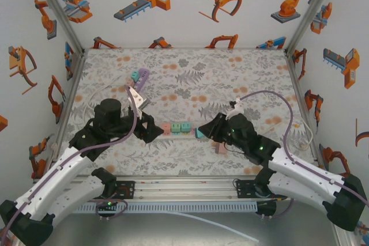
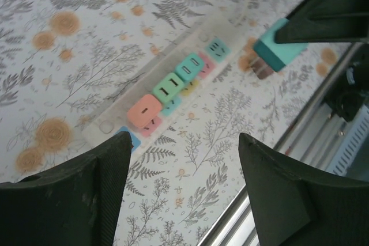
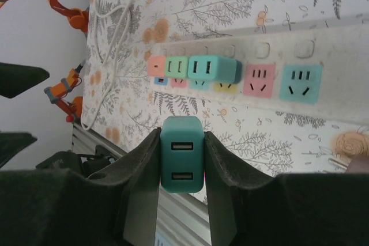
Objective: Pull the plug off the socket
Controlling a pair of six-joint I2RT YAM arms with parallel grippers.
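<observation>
The white socket strip [image 1: 173, 131] lies in the middle of the floral table, with a pink [image 1: 166, 128], a green [image 1: 175, 127] and a teal adapter [image 1: 185, 127] plugged into it. My right gripper [image 1: 203, 132] is shut on a teal plug [image 3: 182, 162] with two USB ports, held clear of the strip [image 3: 323, 56] just off its right end. In the left wrist view that plug [image 2: 277, 50] hangs above the table with its prongs free. My left gripper [image 2: 183, 159] stands open at the strip's left end, with bare table between its fingers.
A purple and teal adapter [image 1: 139, 76] lies at the back left. A small pink block [image 1: 219, 148] sits by the right gripper. A white cable [image 1: 300, 136] loops along the right wall. The aluminium rail [image 1: 184, 188] runs along the near edge.
</observation>
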